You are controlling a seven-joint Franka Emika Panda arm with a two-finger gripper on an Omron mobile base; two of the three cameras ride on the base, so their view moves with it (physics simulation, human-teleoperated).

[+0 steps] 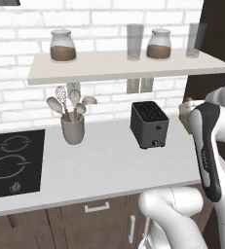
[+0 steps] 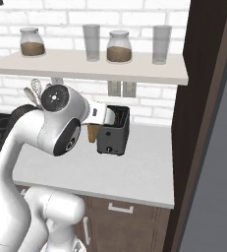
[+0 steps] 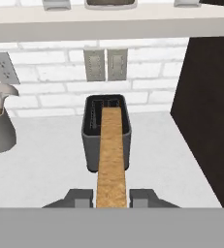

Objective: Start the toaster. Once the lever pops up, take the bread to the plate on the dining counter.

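Left base view: the toaster [image 1: 149,124] stands on the desk [image 1: 99,165], apart from the arm at right.
Right base view: the bread [image 2: 91,132] hangs just left of the toaster, clear of its 2 slots.
Hand view: the claw [image 3: 111,197] is clenched on the bread, its long axis running straight away from you toward the toaster.

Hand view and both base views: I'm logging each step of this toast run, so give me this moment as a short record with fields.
claw: shut on the bread
bread: golden-brown slice held between the fingers, out of the toaster, in front of it
toaster: dark, on the white worktop below the shelf
utensil cup: left of the toaster, apart from it
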